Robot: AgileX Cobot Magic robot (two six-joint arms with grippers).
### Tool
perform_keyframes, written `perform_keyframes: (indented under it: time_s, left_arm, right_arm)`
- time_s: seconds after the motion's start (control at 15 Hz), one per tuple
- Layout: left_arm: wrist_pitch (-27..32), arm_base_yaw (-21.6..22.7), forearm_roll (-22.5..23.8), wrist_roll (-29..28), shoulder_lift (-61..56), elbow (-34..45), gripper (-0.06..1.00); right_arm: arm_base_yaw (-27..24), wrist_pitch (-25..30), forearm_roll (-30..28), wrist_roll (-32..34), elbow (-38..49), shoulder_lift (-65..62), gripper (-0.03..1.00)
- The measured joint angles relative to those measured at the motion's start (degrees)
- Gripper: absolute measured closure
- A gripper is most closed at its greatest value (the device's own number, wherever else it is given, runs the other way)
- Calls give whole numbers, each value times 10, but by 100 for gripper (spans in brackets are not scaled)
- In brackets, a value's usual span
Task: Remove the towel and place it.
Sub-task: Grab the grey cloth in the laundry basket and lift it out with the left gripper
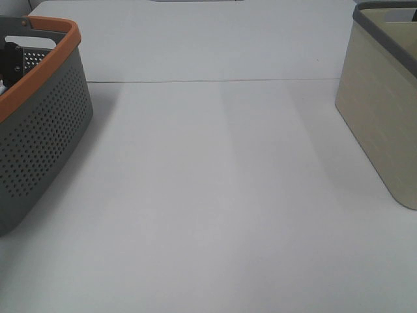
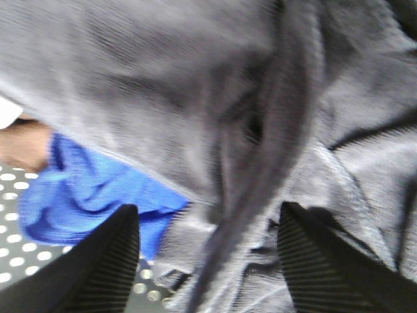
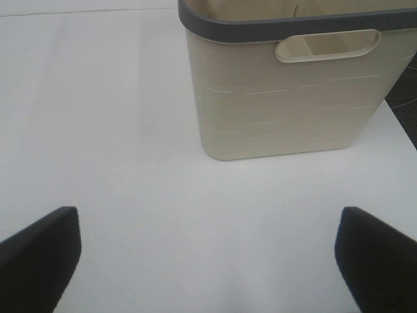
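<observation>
The task seems only at its start: the towel (image 2: 163, 85) lies crumpled in the grey basket (image 1: 45, 137) at the left, the left pincer (image 2: 208, 218) is closing around a fold of it but does not yet grip it, and the right pincer (image 3: 207, 222) hangs open and empty over the desk (image 1: 215, 195).

The white desk (image 1: 215, 195) carries two containers. A grey perforated basket (image 1: 45, 143) with an orange rim stands on it, around the left tool (image 2: 208, 215), which is down inside. A beige bin (image 3: 287, 98) with a dark grey rim and a cut-out handle stands ahead of the right tool (image 3: 208, 218), apart from it. A thin seam (image 1: 215, 81) crosses the desk beyond.
</observation>
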Motion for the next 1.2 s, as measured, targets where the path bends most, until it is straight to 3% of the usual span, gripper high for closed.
perform_keyframes:
  time_s: [0.33, 0.4, 0.53, 0.93, 1.07, 1.2]
  left_arm:
    - [25, 0, 0, 0, 19, 0, 52]
    - [26, 0, 0, 0, 19, 0, 67]
    - [26, 0, 0, -14, 19, 0, 79]
    - [23, 0, -1, -50, 19, 0, 83]
    - [25, 0, -12, -51, 19, 0, 94]
    - [29, 0, -15, -54, 19, 0, 94]
  right_arm:
    - [0, 0, 0, 0, 0, 0, 0]
    - [0, 0, 0, 0, 0, 0, 0]
    - [0, 0, 0, 0, 0, 0, 0]
    - [0, 0, 0, 0, 0, 0, 0]
    - [0, 0, 0, 0, 0, 0, 0]
    - [0, 0, 0, 0, 0, 0, 0]
